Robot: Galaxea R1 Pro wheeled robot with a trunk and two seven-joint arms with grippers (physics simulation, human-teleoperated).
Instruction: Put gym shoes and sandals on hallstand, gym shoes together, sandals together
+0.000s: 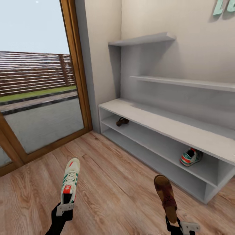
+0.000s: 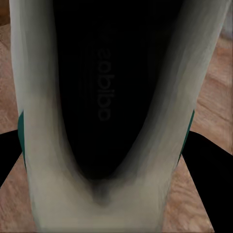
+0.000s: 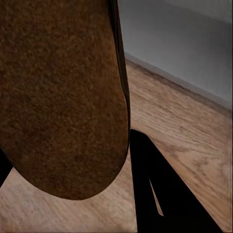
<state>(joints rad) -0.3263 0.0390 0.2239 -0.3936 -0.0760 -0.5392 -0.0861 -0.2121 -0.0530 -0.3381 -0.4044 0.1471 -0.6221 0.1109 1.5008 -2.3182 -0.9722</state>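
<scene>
My left gripper (image 1: 64,209) is shut on the heel of a white gym shoe (image 1: 70,181) with green stripes, held above the corridor floor (image 1: 111,182); the left wrist view looks into that shoe's dark opening (image 2: 102,97). My right gripper (image 1: 176,225) is shut on a brown sandal (image 1: 165,195), whose insole (image 3: 58,97) shows close in the right wrist view. The pale-grey hallstand (image 1: 156,120) stands ahead to the right. On its upper shelf slot lie the other sandal (image 1: 122,121) at the left end and the other gym shoe (image 1: 190,156) toward the right.
A wood-framed glass door (image 1: 39,98) fills the left wall, with a fence and lawn outside. The hallstand has two stepped upper shelves (image 1: 182,82) and a back panel. Teal letters (image 1: 223,6) hang on the wall above.
</scene>
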